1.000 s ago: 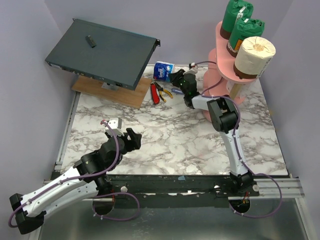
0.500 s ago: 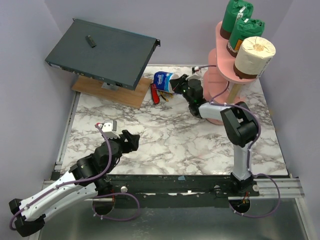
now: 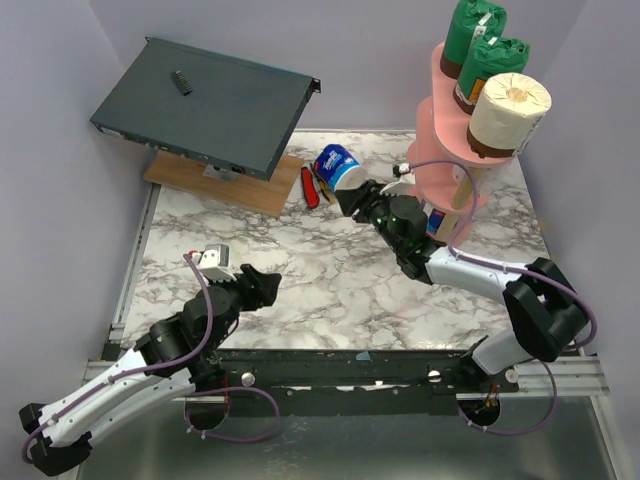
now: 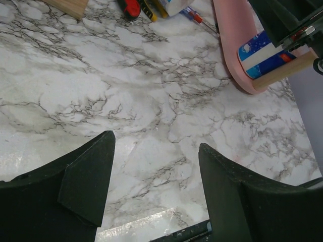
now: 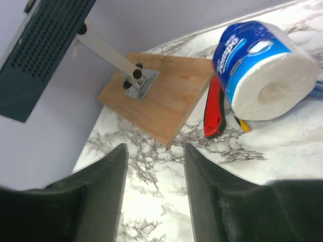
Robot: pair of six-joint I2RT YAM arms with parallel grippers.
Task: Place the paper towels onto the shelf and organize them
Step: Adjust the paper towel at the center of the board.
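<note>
From above, the right gripper (image 3: 352,197), jaws narrowly parted and empty, is hovering by the blue-and-white roll (image 3: 338,165) lying just left of the shelf (image 3: 440,150); that narrow gap is risking shoving it away. The left wrist view is showing the left gripper (image 4: 155,146) wide and empty, and a 2nd roll (image 4: 260,53) on the shelf's bottom tier. The right wrist view is revealing pliers (image 5: 213,111) against the loose roll.

blue-and-white paper towel roll (image 5: 262,70) on its side upper right, lying over yellow-handled pliers (image 5: 214,108), wooden board (image 5: 161,93) just beside, dark grey box (image 5: 40,45) top left, right fingers (image 5: 101,186) apart, marble tabletop (image 5: 154,201) showing between
</note>
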